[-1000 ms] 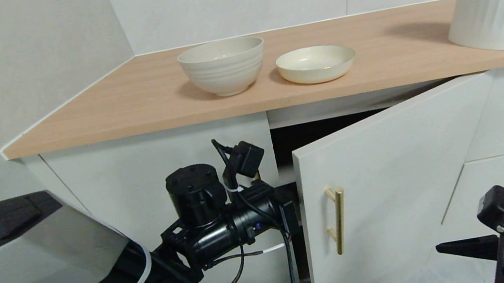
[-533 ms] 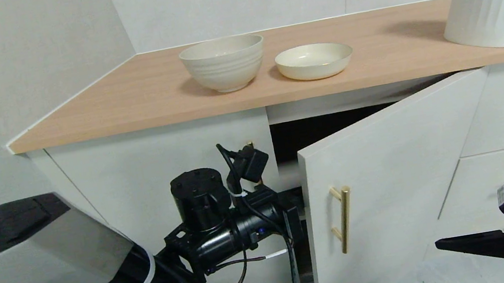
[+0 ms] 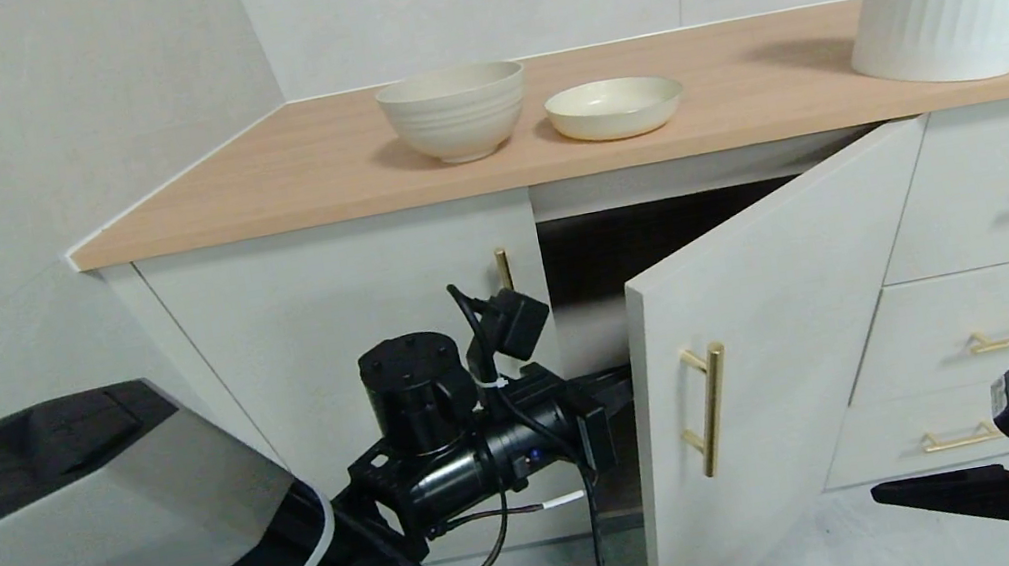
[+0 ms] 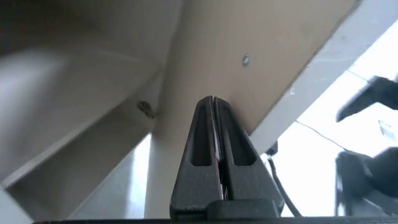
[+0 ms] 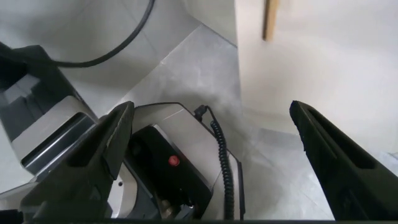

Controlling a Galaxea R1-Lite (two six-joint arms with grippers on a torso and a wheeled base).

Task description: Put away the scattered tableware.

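- the whole head view slides and pulls back, so the camera is moving; nothing shifts on the countertop [image 3: 267, 189].
- the cabinet door [image 3: 774, 321] swings wider than a second ago and the dark gap beside it grows. my read: storage is being opened for the tableware.
- the left gripper [image 4: 212, 109] sits low behind the door's free edge, fingers pressed together, tips at its inner face, seemingly pushing.
- the right gripper [image 5: 211, 124] hangs low near the floor, fingers spread wide, holding nothing.
- the deep ribbed bowl [image 3: 455, 112] stands upright on the countertop, cream, empty.
- the shallow dish [image 3: 614, 107] sits just beside it, not touching, pale, empty; neither is put away yet.
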